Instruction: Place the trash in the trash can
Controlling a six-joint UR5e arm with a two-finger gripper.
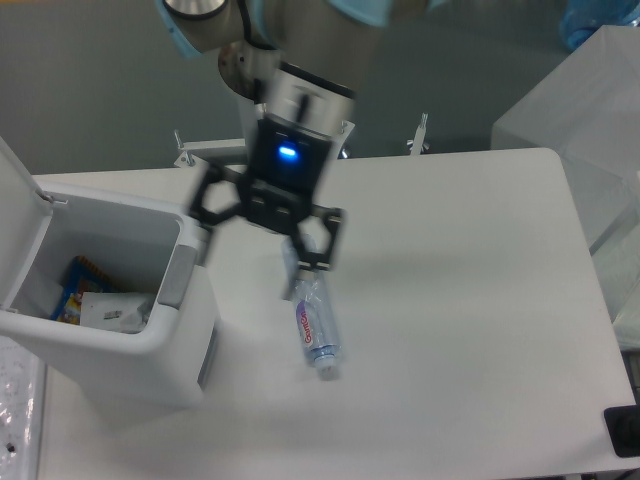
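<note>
- Your gripper hangs over the white table with its fingers spread wide apart and nothing between them; the picture blurs it slightly.
- Your trash, the whitish wrapper, lies inside the trash can, down on the bottom beside a blue and yellow packet.
- The trash can stands at the table's left edge with its hinged lid swung up and its grey side handle facing the gripper.
- A clear plastic bottle with a pink and white label lies flat on the table, its upper end hidden under your gripper's right-hand finger.
</note>
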